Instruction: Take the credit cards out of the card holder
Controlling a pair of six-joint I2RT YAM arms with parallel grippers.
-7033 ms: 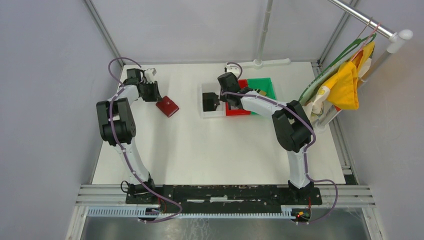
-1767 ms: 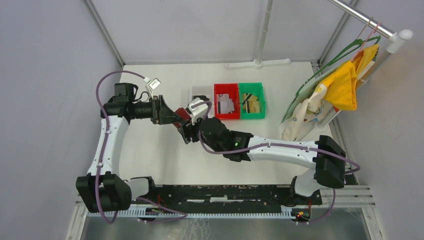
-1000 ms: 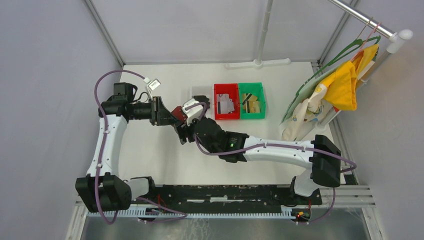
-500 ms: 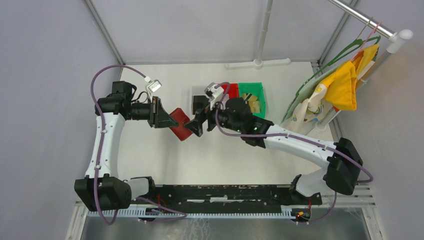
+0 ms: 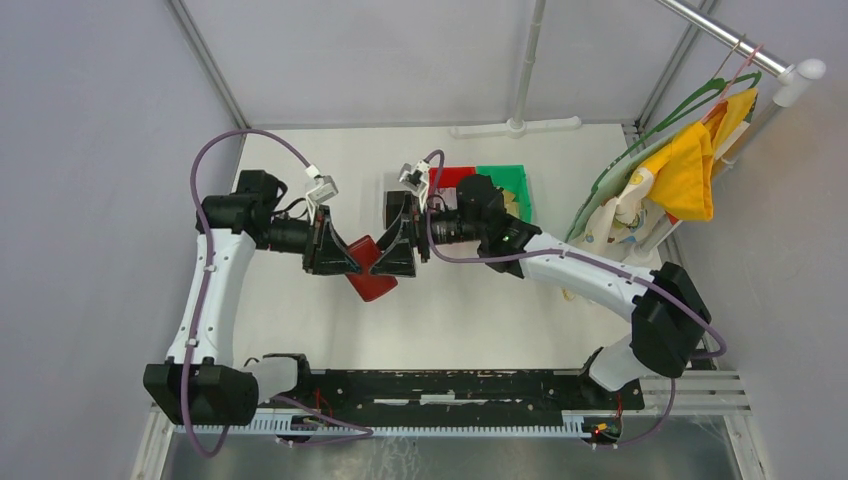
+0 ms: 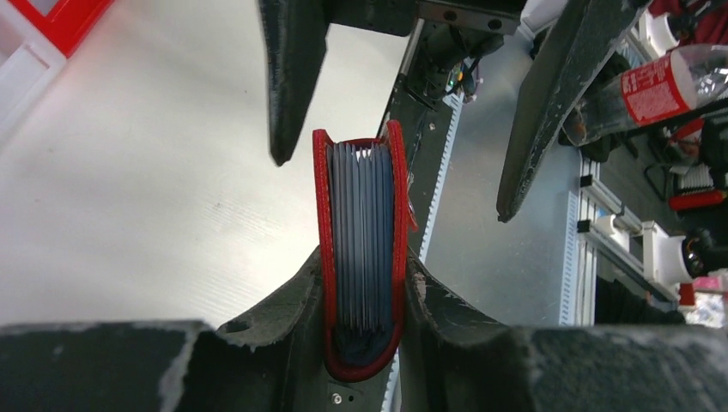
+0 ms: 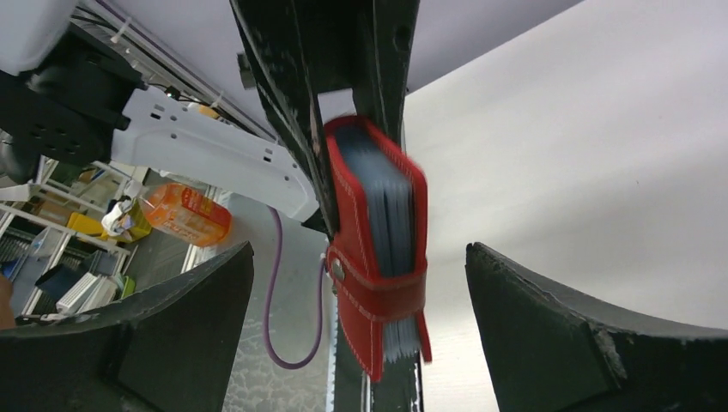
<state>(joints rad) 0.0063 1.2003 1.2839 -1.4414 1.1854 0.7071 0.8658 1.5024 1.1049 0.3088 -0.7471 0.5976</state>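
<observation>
The card holder is a small dark red wallet, held above the table left of centre. My left gripper is shut on its folded spine end. In the left wrist view the card holder stands edge-on between the fingers, with grey leaves packed inside. My right gripper faces it from the right, wide open, a finger on each side and not touching. In the right wrist view the card holder has its strap snapped across the open end. Credit cards cannot be told apart among the leaves.
A red bin and a green bin sit at the back behind the right arm, partly hidden by it. A garment rack with yellow cloth stands at the right edge. A white pole base is at the back.
The left arm has carried the card holder forward and toward the centre. The right gripper has opened wide and swung round to face the holder from the right.
</observation>
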